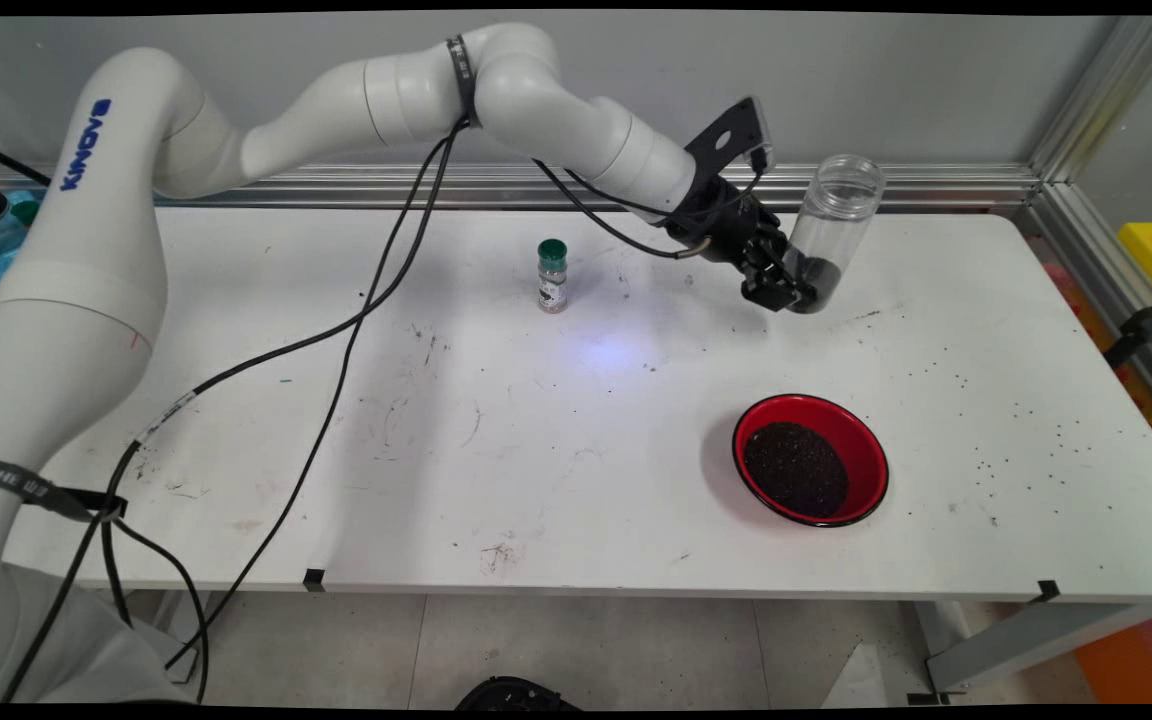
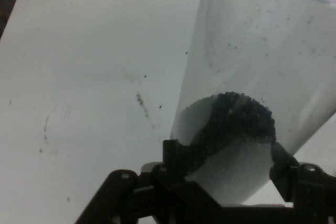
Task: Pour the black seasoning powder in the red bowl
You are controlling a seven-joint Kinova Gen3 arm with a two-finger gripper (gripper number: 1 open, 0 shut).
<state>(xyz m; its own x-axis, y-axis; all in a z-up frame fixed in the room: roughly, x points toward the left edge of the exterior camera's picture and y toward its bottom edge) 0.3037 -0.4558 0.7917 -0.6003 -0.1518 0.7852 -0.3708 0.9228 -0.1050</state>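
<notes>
My gripper (image 1: 794,283) is shut on the lower end of a clear plastic jar (image 1: 829,232), held a little tilted above the table's far right part with its open mouth up. A small heap of dark grains lies in the jar's bottom. In the hand view the jar (image 2: 252,93) fills the right side, clamped between the two fingers (image 2: 176,153), with the dark grains (image 2: 236,121) showing through its wall. A red bowl (image 1: 810,458) holding dark grains sits on the table nearer the front, below the jar.
A small spice bottle with a green cap (image 1: 552,275) stands upright at the table's middle back. Scattered dark grains dot the table (image 1: 496,450) to the right of the bowl. Black cables hang from the arm across the left half.
</notes>
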